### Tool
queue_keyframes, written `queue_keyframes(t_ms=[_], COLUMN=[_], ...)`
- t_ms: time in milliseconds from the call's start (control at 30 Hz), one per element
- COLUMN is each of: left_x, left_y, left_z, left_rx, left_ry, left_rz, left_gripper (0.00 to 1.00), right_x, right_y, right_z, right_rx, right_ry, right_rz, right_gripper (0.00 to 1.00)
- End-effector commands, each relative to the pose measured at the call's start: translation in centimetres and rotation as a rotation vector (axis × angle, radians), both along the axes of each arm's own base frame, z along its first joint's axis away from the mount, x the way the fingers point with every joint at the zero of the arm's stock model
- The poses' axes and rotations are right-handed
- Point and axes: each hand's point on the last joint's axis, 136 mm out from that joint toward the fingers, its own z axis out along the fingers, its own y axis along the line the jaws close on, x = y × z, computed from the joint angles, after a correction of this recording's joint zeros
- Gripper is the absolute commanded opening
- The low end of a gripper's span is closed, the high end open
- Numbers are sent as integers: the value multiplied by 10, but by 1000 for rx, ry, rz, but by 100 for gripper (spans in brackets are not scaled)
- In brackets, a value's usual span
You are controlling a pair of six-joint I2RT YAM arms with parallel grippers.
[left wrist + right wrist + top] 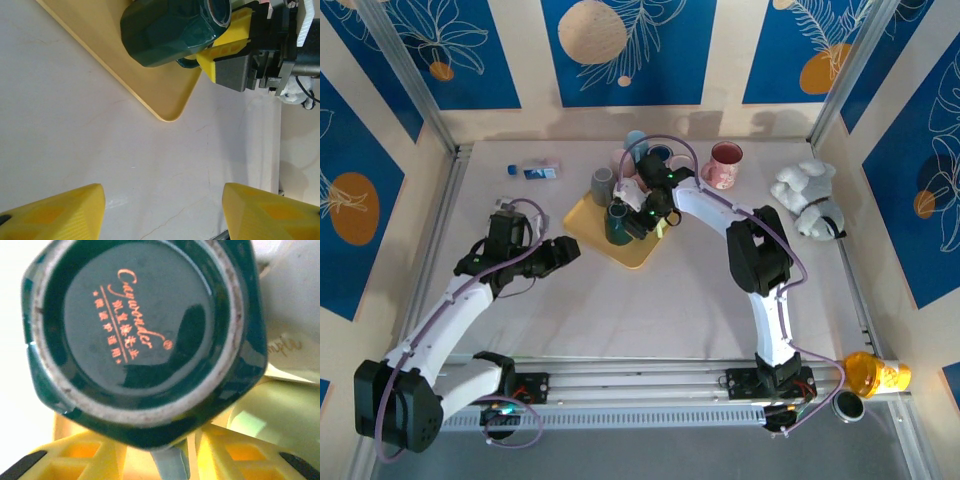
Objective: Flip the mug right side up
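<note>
A dark green mug (617, 225) stands upside down on a yellow tray (635, 252) near the middle of the counter (670, 300), its ringed base with orange lettering facing up at the right wrist camera (145, 335). The right end effector (634, 224) reaches in from the mug's right, its yellow fingers (85, 460) drawn close on either side of what looks like the handle; whether they actually clamp it cannot be told. From the left wrist, the mug (165, 32) sits well inside the tray's corner (150, 95) with the right end effector (220, 47) tight against it.

Crowding the tray's far edge are a grey cup (602, 182), a light blue cup (637, 143) and a darker blue one (657, 153), with a pink mug (725, 165) just to their right. A white plush toy (810, 195) lies farther right, and a small blue-and-white pack (540, 171) rests at the back left.

The left end effector (565, 250) hangs over bare counter beside the tray's near-left edge, fingers (55, 212) spread wide and empty.
</note>
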Motion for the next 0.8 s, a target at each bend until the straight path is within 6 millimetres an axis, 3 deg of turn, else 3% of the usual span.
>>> queue_keyframes(t_ms=[0,267,400,533,767], left_x=[2,3,4,3,6], left_y=[0,7,8,8,-3], left_z=[12,16,17,16,35], left_rx=[-29,-15,-14,-41,-162], left_ry=[-1,-26,-25,16,5], left_rz=[4,31,36,59,66], left_gripper=[64,63,62,63,64], right_x=[2,2,4,-1,-30], right_y=[5,4,4,10,24], right_z=[0,-9,-4,18,90], right_rx=[-9,-19,-13,61,310], right_ry=[-2,3,-19,-11,40], right_rz=[7,-1,-7,-21,-50], right_gripper=[37,29,13,0,0])
